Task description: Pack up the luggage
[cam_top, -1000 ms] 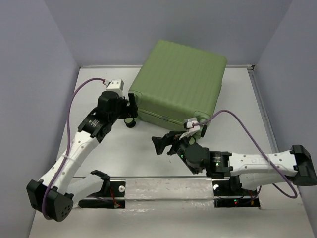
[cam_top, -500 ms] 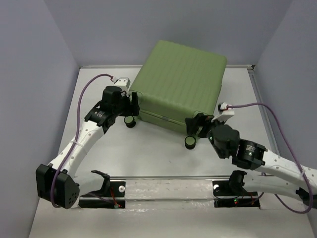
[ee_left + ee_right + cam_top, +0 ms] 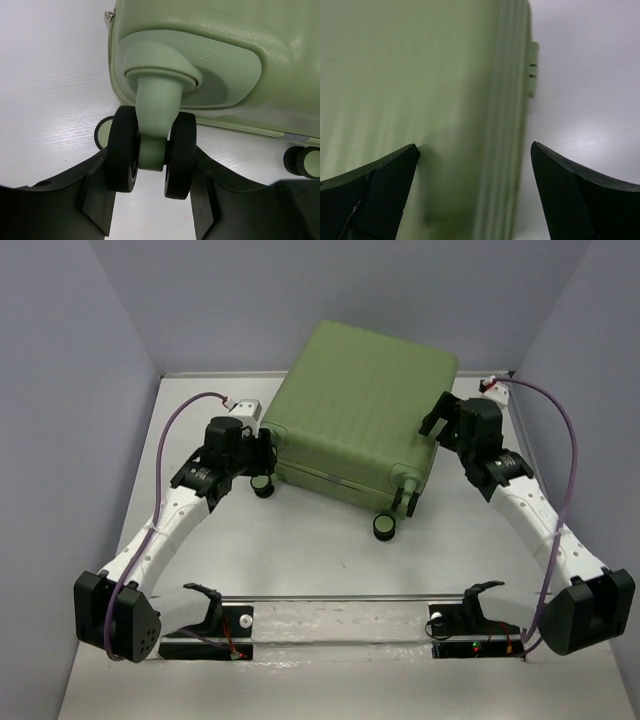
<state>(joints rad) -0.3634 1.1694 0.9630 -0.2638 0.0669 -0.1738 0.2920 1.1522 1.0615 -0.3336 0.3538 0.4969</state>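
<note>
The luggage [image 3: 360,400], a light-green ribbed hard-shell suitcase, lies flat and closed at the back of the table; no lining shows. My left gripper [image 3: 267,450] is at its near-left corner. In the left wrist view its fingers [image 3: 97,200] press both sides of a black double caster wheel [image 3: 180,155], so my left gripper [image 3: 152,172] is shut on that wheel. My right gripper [image 3: 442,425] is open at the suitcase's right edge, above the shell. In the right wrist view my right gripper [image 3: 475,165] has nothing between its jaws, only the ribbed shell [image 3: 420,75] below.
Two more wheels with green hubs stick out on the near side: one [image 3: 262,485] at the left and one [image 3: 385,527] at the right. The white table [image 3: 300,550] is walled by grey panels. A metal rail [image 3: 330,615] with the arm bases runs along the near edge.
My right arm has swung from the near front of the suitcase round to its right edge. My left gripper moved in slightly toward the corner wheel and then stayed there.
</note>
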